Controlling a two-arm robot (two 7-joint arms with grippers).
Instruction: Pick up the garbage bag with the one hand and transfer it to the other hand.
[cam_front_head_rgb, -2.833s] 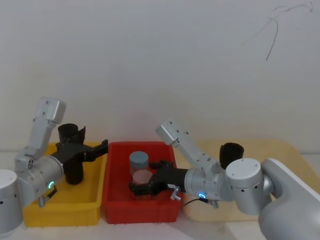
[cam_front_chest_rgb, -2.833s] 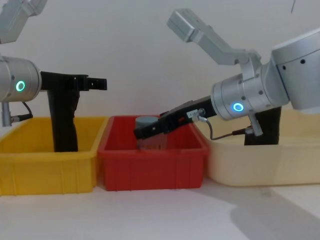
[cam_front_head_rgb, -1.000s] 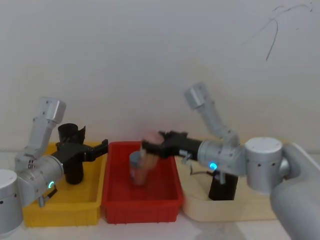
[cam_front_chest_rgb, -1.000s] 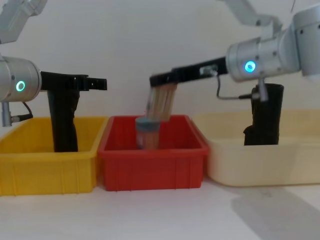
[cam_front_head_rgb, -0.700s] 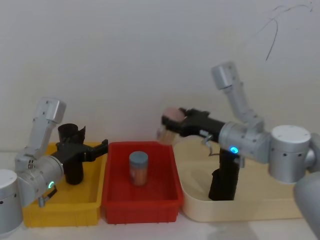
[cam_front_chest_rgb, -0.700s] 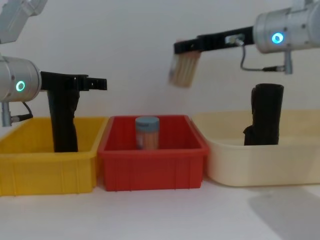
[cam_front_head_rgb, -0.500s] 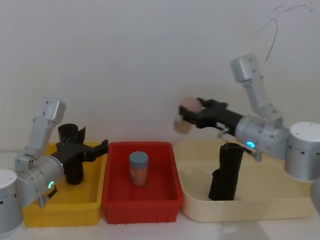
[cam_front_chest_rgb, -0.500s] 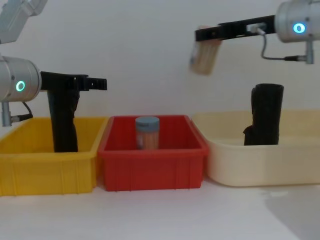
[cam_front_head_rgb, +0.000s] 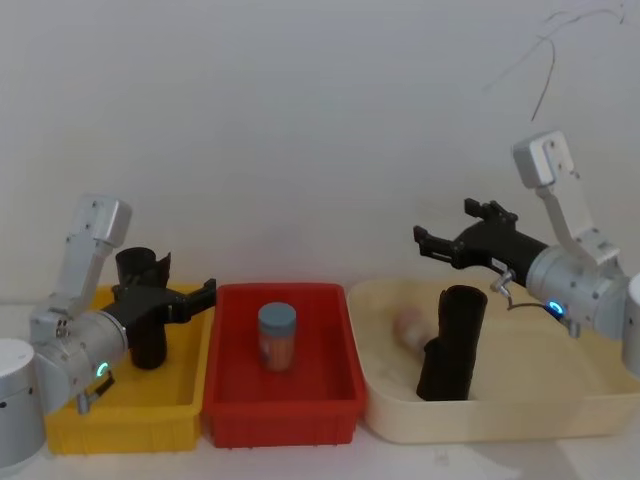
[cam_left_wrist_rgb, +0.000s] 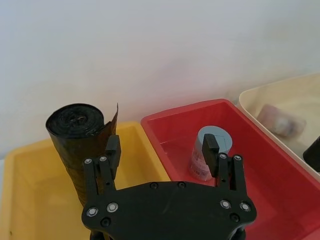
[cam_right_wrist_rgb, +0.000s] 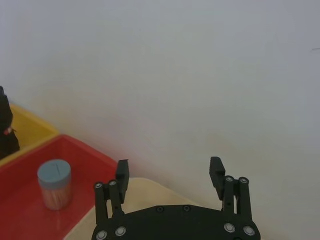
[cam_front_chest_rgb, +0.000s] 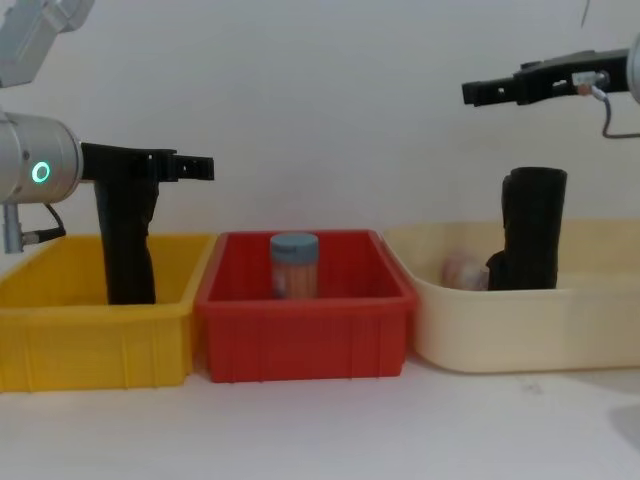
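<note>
The right gripper (cam_front_head_rgb: 440, 245), blue ring lit on its wrist, has swung up and away from the red bin (cam_front_head_rgb: 281, 420) to hang above the cream tray (cam_front_head_rgb: 480, 424), and the pale jar (cam_front_head_rgb: 409, 325) it carried moments ago now lies blurred inside that tray, just beside the slimmer black roll (cam_front_head_rgb: 452, 343); its jaws are spread and hold nothing, as the right wrist view confirms with both fingers (cam_right_wrist_rgb: 121, 173) apart against the bare wall. A second jar with a blue-grey lid (cam_front_head_rgb: 277, 337) stands upright in the red bin. On the other side, nothing has shifted: the left gripper (cam_front_head_rgb: 195, 296), green ring glowing, remains level above the yellow bin (cam_front_head_rgb: 125, 427), jaws wide open and empty, with the garbage bag (cam_front_head_rgb: 143, 306) standing on end in that bin close behind its wrist. The left wrist view shows the chunky roll (cam_left_wrist_rgb: 76, 137) upright beside one finger (cam_left_wrist_rgb: 112, 150), near it but outside the open jaws rather than between them. The drop into the cream tray looks like a side errand finished, and it frees the right arm to serve as the receiving hand. The task proper appears not yet begun: the bag is ungrasped, and the left gripper would likely need to bring its jaws around the roll before any handover can follow.
</note>
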